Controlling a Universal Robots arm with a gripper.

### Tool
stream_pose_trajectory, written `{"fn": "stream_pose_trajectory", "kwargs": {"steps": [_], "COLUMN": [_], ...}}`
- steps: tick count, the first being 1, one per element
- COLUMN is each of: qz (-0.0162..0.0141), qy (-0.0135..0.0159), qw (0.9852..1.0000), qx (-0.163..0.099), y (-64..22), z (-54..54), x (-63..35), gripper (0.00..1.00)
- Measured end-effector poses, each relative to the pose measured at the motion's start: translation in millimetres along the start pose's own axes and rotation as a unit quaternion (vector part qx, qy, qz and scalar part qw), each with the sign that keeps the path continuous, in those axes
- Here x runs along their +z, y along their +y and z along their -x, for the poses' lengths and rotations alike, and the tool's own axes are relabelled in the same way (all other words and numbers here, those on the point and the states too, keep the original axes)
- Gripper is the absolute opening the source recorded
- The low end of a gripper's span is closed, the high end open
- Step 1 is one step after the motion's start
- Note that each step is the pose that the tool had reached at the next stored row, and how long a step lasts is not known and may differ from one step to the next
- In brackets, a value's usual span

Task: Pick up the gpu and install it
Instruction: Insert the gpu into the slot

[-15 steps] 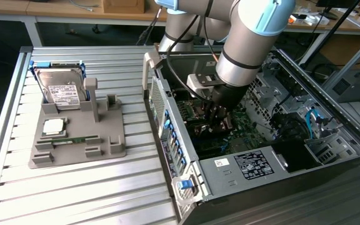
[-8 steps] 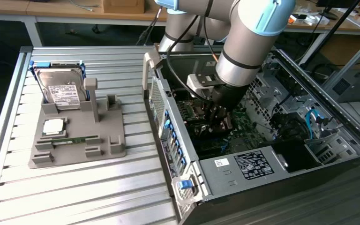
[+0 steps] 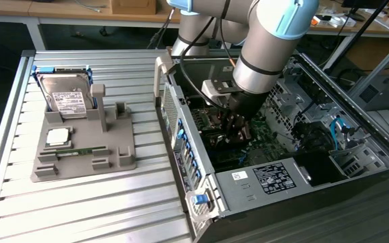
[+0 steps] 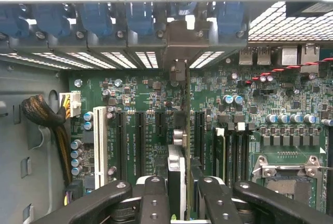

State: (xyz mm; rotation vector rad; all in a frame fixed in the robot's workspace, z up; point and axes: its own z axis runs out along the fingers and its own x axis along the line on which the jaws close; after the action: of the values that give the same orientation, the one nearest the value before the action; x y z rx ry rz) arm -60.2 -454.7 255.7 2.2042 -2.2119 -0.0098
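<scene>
The gripper [image 4: 182, 195] is reaching down inside the open computer case [image 3: 248, 185], its jaws clamped on the gpu [image 4: 178, 151], which is standing edge-on between the fingers [image 4: 152, 198]. The card is hanging just over the motherboard [image 4: 151, 96], among the expansion slots [image 4: 140, 141], its metal bracket pointing away from the jaws toward the case's rear wall

hard drive [image 3: 68, 96] upright | grey holder [image 3: 86, 152] | memory stick [image 3: 79, 151] flat
</scene>
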Motion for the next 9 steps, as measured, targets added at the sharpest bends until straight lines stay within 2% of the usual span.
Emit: {"fn": "stream_pose_trajectory", "kwargs": {"steps": [9], "qz": [-0.0005], "qy": [-0.0010], "qw": [1.0000], "qx": [0.000], "y": [-0.1], "z": [0.2], "x": [-1.9], "gripper": [0.27]}}
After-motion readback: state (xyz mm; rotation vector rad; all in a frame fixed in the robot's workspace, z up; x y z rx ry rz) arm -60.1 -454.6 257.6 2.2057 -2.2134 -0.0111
